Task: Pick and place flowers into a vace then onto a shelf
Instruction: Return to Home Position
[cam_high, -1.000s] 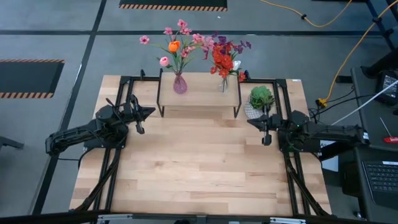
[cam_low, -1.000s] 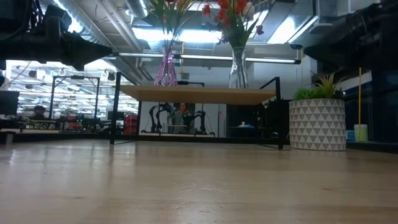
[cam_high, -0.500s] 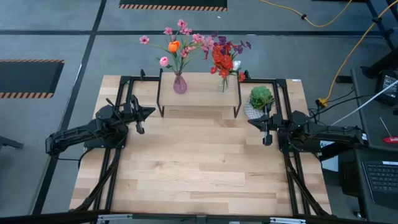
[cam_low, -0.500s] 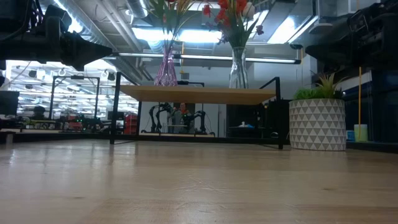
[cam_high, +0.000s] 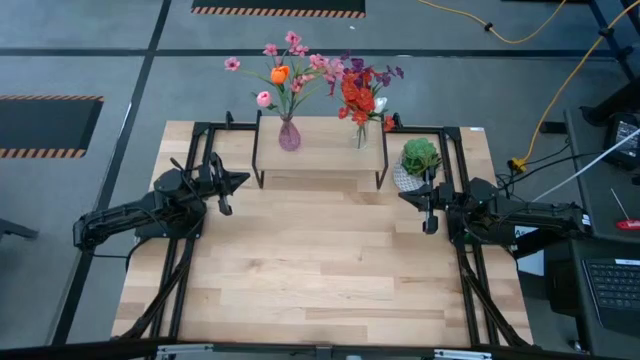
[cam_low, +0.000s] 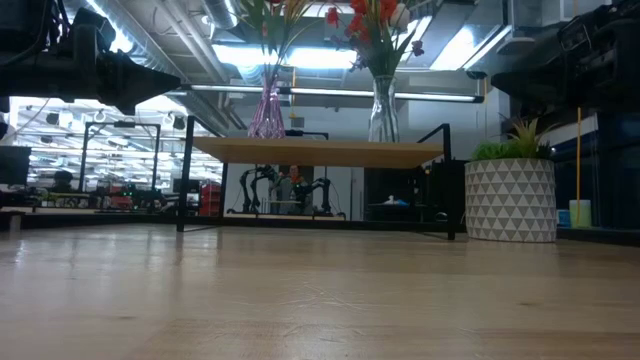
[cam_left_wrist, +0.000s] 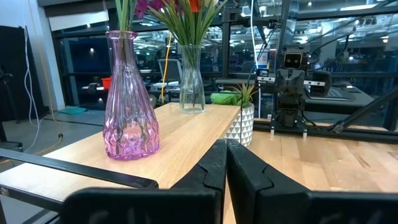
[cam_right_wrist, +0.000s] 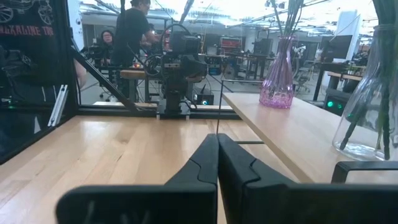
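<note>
The left claw (cam_left_wrist: 225, 149) and the right claw (cam_right_wrist: 217, 140) are both fully closed and hold nothing, each one well above the light wooden counter (cam_high: 320, 270). Between them, a little ahead, stands the low shelf with wooden top and black legs (cam_high: 320, 152); it carries the purple ribbed vase (cam_high: 289, 134) and the clear glass vase (cam_high: 360, 135) with the artificial flowers (cam_high: 290, 70). The danger I see: the spiky green plant in a white patterned pot (cam_high: 418, 160) is just beside the right claw, and a shelf leg is near each claw, so a sideways swing could knock these and tip the tall vases. Behind both claws the counter gives open room
</note>
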